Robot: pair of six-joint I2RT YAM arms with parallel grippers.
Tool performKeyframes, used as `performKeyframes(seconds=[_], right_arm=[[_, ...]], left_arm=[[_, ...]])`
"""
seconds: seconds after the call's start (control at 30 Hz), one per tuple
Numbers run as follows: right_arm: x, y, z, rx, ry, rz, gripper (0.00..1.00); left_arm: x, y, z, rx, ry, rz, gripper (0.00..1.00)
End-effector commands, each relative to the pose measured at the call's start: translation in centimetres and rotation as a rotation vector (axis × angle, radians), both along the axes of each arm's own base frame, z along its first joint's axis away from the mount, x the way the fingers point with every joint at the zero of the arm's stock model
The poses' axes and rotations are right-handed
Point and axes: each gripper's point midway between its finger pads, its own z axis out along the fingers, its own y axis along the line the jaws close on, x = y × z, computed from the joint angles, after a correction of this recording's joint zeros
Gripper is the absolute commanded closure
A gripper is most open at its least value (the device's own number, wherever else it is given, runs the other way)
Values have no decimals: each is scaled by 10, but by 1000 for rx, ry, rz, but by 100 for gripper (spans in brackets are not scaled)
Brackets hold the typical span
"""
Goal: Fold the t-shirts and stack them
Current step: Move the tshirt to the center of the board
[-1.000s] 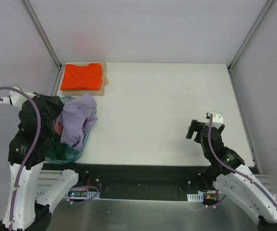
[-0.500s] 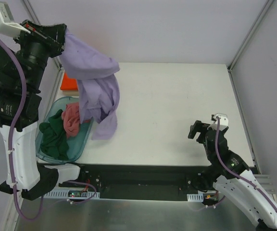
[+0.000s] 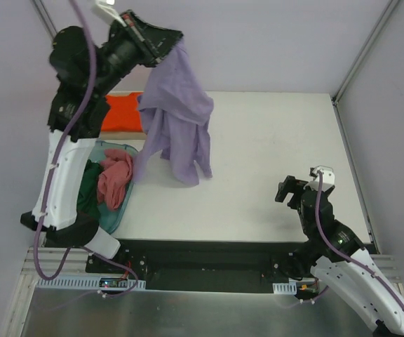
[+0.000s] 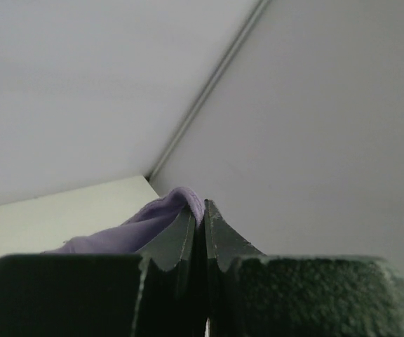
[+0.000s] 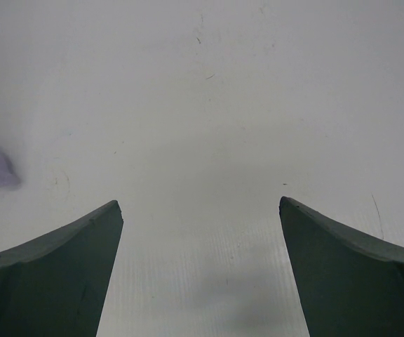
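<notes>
Dangling from the left fingers (image 3: 176,43), which were clamped shut on one bunched edge, the purple shirt (image 3: 177,105) hung high over the worktop (image 3: 272,140), just right of the tub (image 3: 114,219). That thin pinch could slip. The twisted cloth would likely land crumpled, maybe dragging the pink shirt (image 3: 116,177); hem contact unclear. Right fingers (image 3: 290,189) stood wide apart, holding nothing. Versus half a second earlier: arm had swung right, shirt had cleared the tub, orange shirt (image 3: 121,112) unchanged.
</notes>
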Motion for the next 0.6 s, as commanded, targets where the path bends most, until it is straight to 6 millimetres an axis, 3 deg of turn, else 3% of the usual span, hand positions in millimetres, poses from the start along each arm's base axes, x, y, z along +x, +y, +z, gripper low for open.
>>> performKeyframes(seconds=[0.0,0.17,0.27,0.33,0.43,0.53,0.57], right_arm=[[0,-3,6,12,-32,-14,4],[1,-1,4,21,-24,-8,4],[0,-2,3,16,-18,-13,4],[0,-3,3,14,-17,-17,4],[-1,-2,3,20,-16,-13,4],[-2,0,4,31,-12,-1,4],[-3,0,4,33,-10,1,4]], left_arm=[[-12,-55,16,-3,-83,-187,100],[-15,-116,7,3,-75,-302,100],[-36,-137,15,4,-122,-340,100],[-46,-136,19,28,-167,-328,100],[-38,-123,-3,102,-153,-240,100],[-7,-92,-58,205,-47,-7,100],[6,-83,-89,261,7,63,100]])
